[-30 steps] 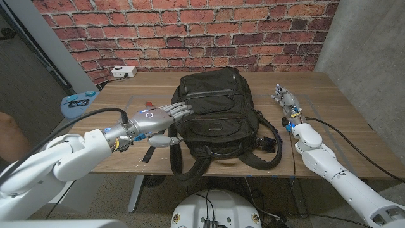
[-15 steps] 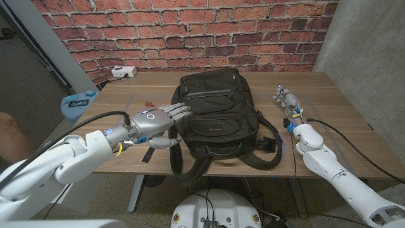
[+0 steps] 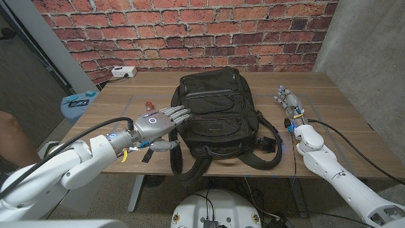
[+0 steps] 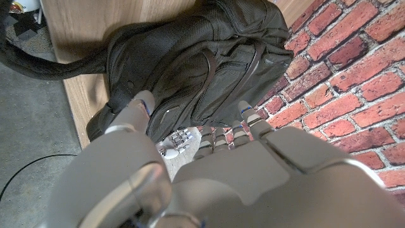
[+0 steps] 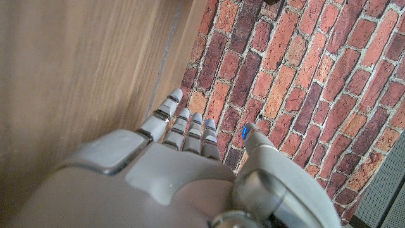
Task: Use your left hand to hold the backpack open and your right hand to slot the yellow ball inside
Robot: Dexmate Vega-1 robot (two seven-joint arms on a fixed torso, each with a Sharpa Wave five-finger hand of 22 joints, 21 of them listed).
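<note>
The black backpack (image 3: 218, 117) lies flat in the middle of the wooden table (image 3: 342, 123), its top towards the table's front edge and its zips looking closed. My left hand (image 3: 158, 123) hovers at its left side, fingers spread and stretched out to the bag's edge, holding nothing; whether they touch it I cannot tell. In the left wrist view the fingertips (image 4: 247, 117) and thumb (image 4: 136, 111) stand over the backpack (image 4: 202, 63). My right hand (image 3: 288, 101) waits to the right of the bag, fingers straight and empty. The right wrist view has that hand (image 5: 177, 164) beside bare wood.
The bag's straps (image 3: 190, 166) hang over the table's front edge. A small red item (image 3: 149, 105) and a black strip (image 3: 147, 154) lie near my left hand. At the back left are a white power strip (image 3: 124, 72) and a blue object (image 3: 79, 101).
My left hand has come down a little beside the backpack's left side. The right hand and the bag have not moved.
</note>
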